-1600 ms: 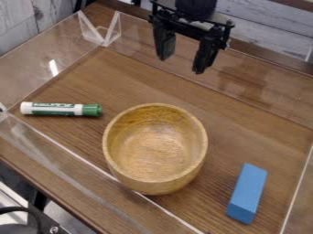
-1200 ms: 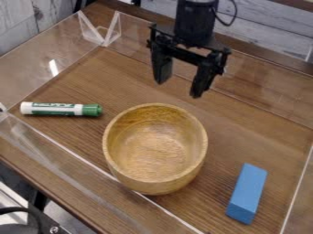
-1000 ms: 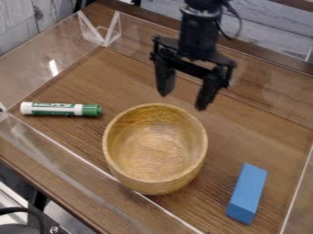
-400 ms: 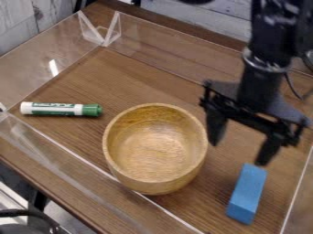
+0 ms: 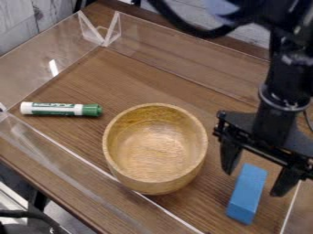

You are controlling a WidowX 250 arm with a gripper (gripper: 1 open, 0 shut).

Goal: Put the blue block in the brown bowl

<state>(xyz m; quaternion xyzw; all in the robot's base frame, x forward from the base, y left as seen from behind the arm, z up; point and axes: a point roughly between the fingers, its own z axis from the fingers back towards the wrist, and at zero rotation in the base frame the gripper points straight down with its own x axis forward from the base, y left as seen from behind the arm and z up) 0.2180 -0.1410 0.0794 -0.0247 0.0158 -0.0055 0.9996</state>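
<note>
- Pincer point(image 5: 254, 176) spread wide, straddling the smooth oblong blue block point(image 5: 246, 195)
- block's on the wood-grain tabletop point(image 5: 116, 80), beside the brown bowl point(image 5: 156, 148)
- bowl's round, wooden, thick-walled

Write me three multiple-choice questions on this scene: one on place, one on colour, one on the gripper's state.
1. Where is the blue block?
A) inside the bowl
B) on the table beside the bowl
C) on top of the marker

2. What colours is the marker?
A) green and white
B) red and black
C) all yellow

3. How does the gripper stand?
A) shut on the bowl's rim
B) shut on the marker
C) open, around the block's far end

1 B: the blue block lies on the table, apart from the brown bowl.
2 A: the marker shows a green barrel with white parts.
3 C: the gripper's fingers are spread, one on either side.
</note>
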